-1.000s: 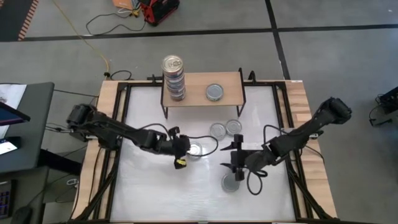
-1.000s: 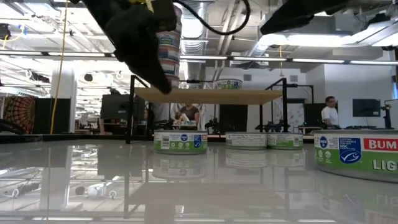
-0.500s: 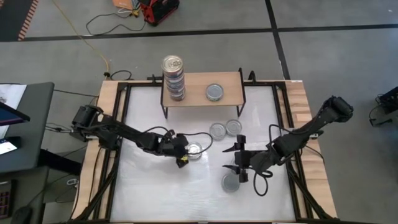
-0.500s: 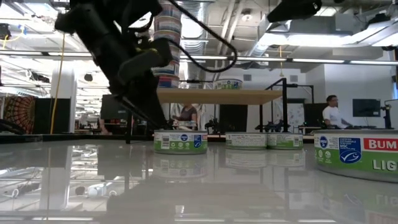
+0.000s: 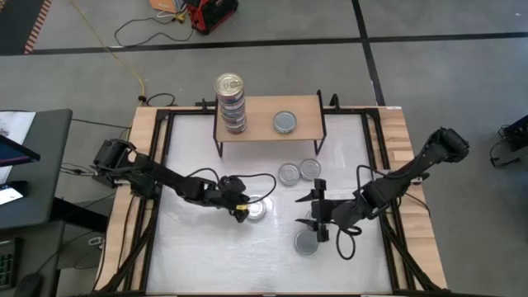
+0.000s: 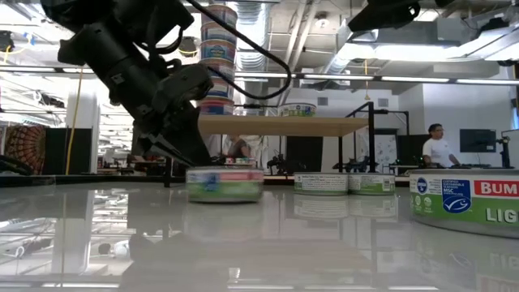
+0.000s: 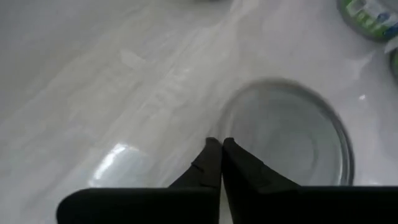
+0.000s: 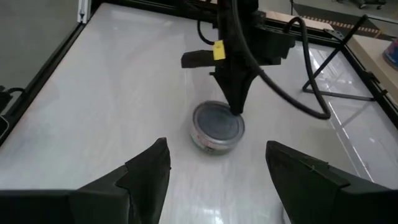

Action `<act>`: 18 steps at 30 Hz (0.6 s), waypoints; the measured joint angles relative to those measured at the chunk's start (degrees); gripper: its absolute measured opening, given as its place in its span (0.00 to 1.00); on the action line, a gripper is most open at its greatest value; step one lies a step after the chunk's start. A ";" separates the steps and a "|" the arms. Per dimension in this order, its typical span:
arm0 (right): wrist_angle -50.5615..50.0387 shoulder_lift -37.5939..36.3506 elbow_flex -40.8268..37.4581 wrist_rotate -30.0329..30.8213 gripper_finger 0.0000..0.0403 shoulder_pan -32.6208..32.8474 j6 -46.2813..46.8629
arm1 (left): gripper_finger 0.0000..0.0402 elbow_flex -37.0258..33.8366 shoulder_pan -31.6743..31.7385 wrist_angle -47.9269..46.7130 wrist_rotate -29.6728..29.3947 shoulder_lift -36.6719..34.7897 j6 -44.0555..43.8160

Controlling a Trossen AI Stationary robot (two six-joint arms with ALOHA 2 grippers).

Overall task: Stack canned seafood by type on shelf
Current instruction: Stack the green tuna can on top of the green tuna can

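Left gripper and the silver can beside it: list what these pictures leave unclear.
- Contact: the shut left gripper meets the can at its rim; whether it presses the can cannot be told.
- Label: smeared by blur in the low view.
- Can's near edge: cut off by the gripper body in the left wrist view.

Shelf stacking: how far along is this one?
Partly done: the shelf carries a tall stack and one single can. In hand: the left tool, shut, touches a can; the right tool is open. Three other cans remain on the table.
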 joint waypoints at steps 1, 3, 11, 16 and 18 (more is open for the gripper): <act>-0.04 0.00 0.00 0.01 0.72 -0.02 0.00 | 0.00 -0.94 -0.05 1.35 0.01 0.02 -0.73; -0.01 0.00 0.00 0.00 0.72 -0.03 0.01 | 0.00 -2.77 -0.12 4.04 -0.01 0.02 -2.55; 1.94 1.50 0.00 -1.08 0.72 -0.48 0.14 | 0.00 -4.00 -0.88 5.46 -2.21 0.04 -3.09; 10.26 8.55 0.00 -4.44 0.72 -2.23 -5.83 | 0.00 -4.06 -0.86 4.28 -2.38 0.07 -3.22; 14.22 12.31 0.00 -4.49 0.72 -3.11 -9.84 | 0.00 -4.06 -0.86 4.31 -2.41 0.07 -3.22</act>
